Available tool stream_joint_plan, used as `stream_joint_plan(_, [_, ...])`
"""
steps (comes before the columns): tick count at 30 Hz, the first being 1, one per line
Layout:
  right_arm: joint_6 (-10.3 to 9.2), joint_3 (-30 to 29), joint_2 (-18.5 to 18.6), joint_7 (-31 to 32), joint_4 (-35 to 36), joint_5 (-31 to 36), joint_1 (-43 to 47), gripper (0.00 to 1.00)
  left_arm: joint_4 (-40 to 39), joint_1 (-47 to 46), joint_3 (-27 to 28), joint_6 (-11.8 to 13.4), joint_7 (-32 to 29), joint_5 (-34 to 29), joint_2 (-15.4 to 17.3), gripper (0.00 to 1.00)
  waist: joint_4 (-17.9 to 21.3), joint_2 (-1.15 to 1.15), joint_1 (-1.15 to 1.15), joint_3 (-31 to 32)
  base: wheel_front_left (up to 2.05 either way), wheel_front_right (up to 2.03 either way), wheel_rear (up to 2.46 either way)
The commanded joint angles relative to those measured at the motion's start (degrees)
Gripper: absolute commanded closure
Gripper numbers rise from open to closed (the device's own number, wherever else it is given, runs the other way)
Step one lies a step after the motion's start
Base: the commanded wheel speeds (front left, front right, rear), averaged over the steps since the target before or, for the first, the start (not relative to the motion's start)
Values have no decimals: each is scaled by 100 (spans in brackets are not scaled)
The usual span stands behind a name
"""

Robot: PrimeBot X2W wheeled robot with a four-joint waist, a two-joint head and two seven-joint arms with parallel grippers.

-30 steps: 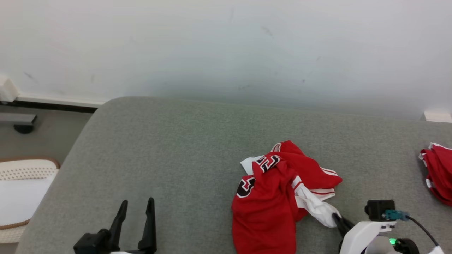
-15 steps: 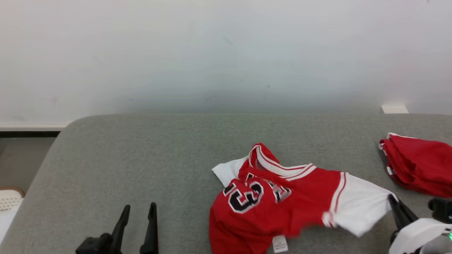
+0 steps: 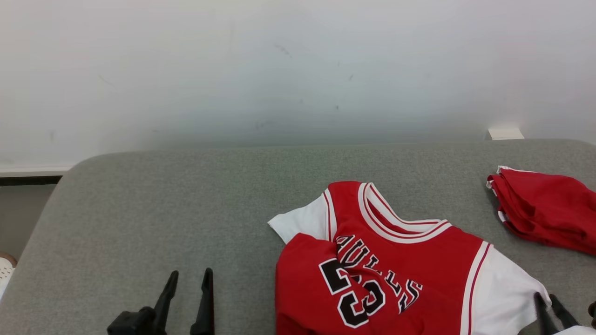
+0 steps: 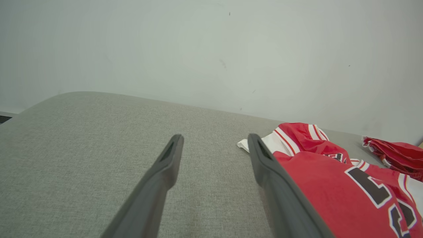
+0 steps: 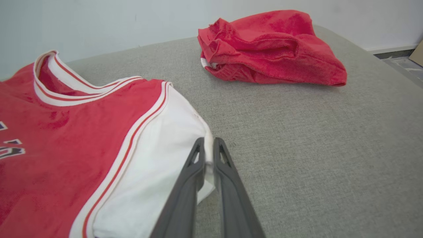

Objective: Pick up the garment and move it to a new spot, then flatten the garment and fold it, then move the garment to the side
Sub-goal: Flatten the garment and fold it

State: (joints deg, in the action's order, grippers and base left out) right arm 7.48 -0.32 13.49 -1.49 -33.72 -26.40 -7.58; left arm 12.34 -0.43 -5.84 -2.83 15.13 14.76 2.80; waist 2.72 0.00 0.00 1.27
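The garment (image 3: 396,260) is a red jersey with white sleeves and black lettering and numbers, lying face up and mostly spread on the grey padded table (image 3: 186,209). Its lower left part is still folded over. My right gripper (image 3: 547,300) is at the lower right, shut on the edge of the jersey's white sleeve; in the right wrist view the sleeve hem (image 5: 207,155) sits pinched between the fingers (image 5: 193,172). My left gripper (image 3: 188,279) stands open at the lower left, nothing in it, just left of the garment (image 4: 330,178).
A second red garment (image 3: 545,209) lies bunched at the table's right, also in the right wrist view (image 5: 271,46). A white wall runs behind the table. The table's rounded left corner drops to the floor (image 3: 23,214).
The garment went from a crumpled heap to spread out, its sleeve drawn rightward by my right gripper. The head camera has also shifted. The left gripper stayed open.
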Motion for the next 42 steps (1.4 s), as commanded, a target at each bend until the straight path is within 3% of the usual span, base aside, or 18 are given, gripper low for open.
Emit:
stream_joint_plan(1, [0, -97, -49, -87, 40, 121, 46, 0, 18, -32, 3, -10, 0, 9, 20, 0, -14, 0, 0, 11, 0, 0, 0])
stream_joint_plan(10, [0, -109, -406, -267, 703, 576, -21, 0, 89, -72, -33, -46, 0, -47, 20, 0, -164, 0, 0, 128, 0, 0, 0])
stream_joint_plan(15, [0, 411, -522, -52, 1145, 236, -286, 0, 98, -106, -103, -59, 1, -62, 20, 0, -393, 0, 0, 139, 0, 0, 0])
stream_joint_plan(19, [0, 766, -346, 128, 1211, -52, -664, 0, 86, -180, -188, -46, 0, -33, 20, 0, -800, 0, 0, 62, 0, 0, 0])
stream_joint_plan(23, [0, 1024, -211, 231, 864, -251, -1231, 0, 102, -187, -247, -22, 0, 34, 21, 0, -1266, 0, 0, -82, 0, 0, 0])
stream_joint_plan(30, [0, 1227, 49, 579, -381, -570, -2304, 0, 51, -350, -266, -18, 0, 84, 20, 0, -1910, 0, 0, -501, 0, 0, 0])
stream_joint_plan(33, [0, 1259, 202, 745, -999, -598, -2743, 0, 12, -418, -291, 0, 1, 107, 20, 0, -2073, 0, 0, -691, 0, 0, 0])
stream_joint_plan(42, [0, 1485, 190, 1863, -2375, -1094, -3439, 0, -56, -572, -356, 43, 0, 205, 20, 0, -2281, 0, 0, -982, 0, 0, 0])
